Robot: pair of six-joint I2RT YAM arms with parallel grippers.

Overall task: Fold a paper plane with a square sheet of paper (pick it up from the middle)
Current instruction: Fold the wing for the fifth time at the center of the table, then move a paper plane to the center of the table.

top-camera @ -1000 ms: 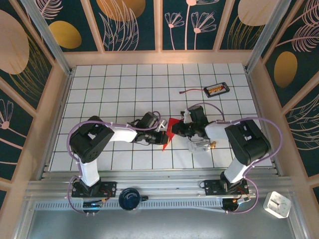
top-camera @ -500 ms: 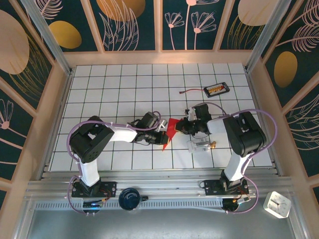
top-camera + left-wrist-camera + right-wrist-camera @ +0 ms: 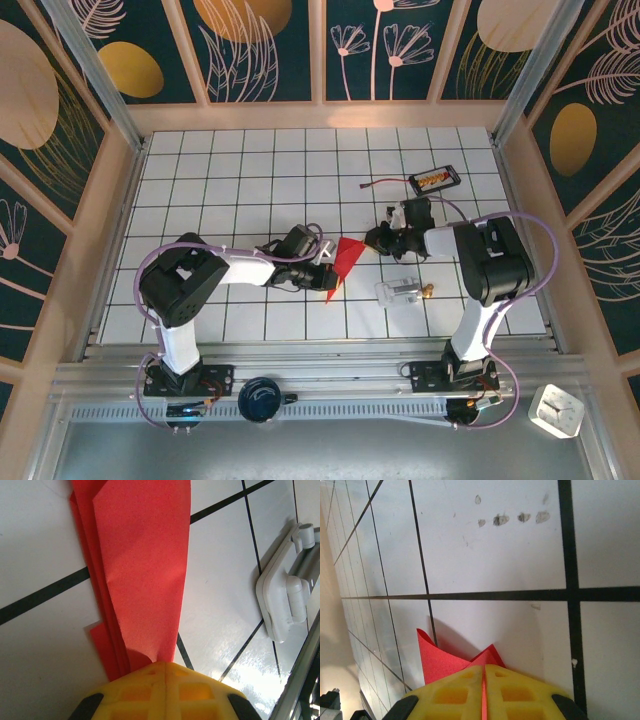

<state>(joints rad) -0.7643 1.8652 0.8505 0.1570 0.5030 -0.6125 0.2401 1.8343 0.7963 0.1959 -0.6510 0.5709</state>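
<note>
The red sheet of paper (image 3: pixel 345 256) is folded into a pointed, layered shape and hangs between both grippers just above the tiles. My left gripper (image 3: pixel 322 270) is shut on its lower left end. In the left wrist view the folded layers (image 3: pixel 145 565) run up and away from the closed yellow jaws (image 3: pixel 163 663). My right gripper (image 3: pixel 374 241) is shut on the right tip. In the right wrist view a red edge (image 3: pixel 440 662) fans out from the closed jaws (image 3: pixel 484 668), and a red line shows in their seam.
A small black tray with a cable (image 3: pixel 435 180) lies at the back right. A clear plastic piece (image 3: pixel 400 292) sits on the tiles just in front of the right arm, and also shows in the left wrist view (image 3: pixel 282 600). Wooden walls enclose the table.
The right arm has swung back and to the right, carrying its gripper away from the left one. More of the red paper now shows between them. The left arm has stayed still.
</note>
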